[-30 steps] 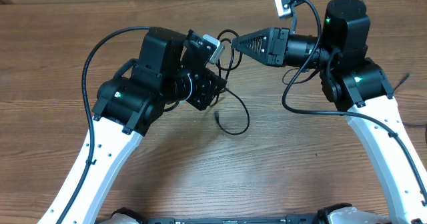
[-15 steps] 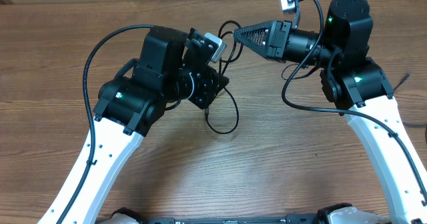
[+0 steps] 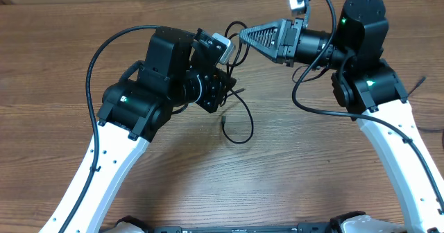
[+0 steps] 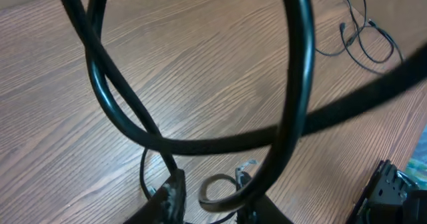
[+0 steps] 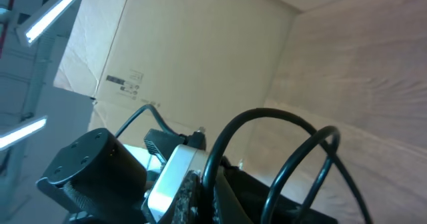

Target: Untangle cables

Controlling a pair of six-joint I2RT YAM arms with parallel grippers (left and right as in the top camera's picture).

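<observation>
Two grippers of mine meet above the middle of a wooden table (image 3: 312, 170). My right gripper (image 3: 244, 34) is pinched closed on the cables (image 4: 301, 77), whose thin black loops rise straight from its tips. My left gripper (image 4: 208, 201) has its fingers close together with a strand running down between them; whether they pinch it I cannot tell. The loops hang in the air between both grippers, and one plug end (image 3: 226, 121) dangles above the wood. I judge the step to be drawing a tangle apart; next I would want a sure left grip, then a slow spread outward. Farther off, a loose cord (image 4: 343, 31) lies alone. Beyond stands a cardboard box (image 5: 200, 44); its printed label (image 5: 127, 84) is too small to read.
</observation>
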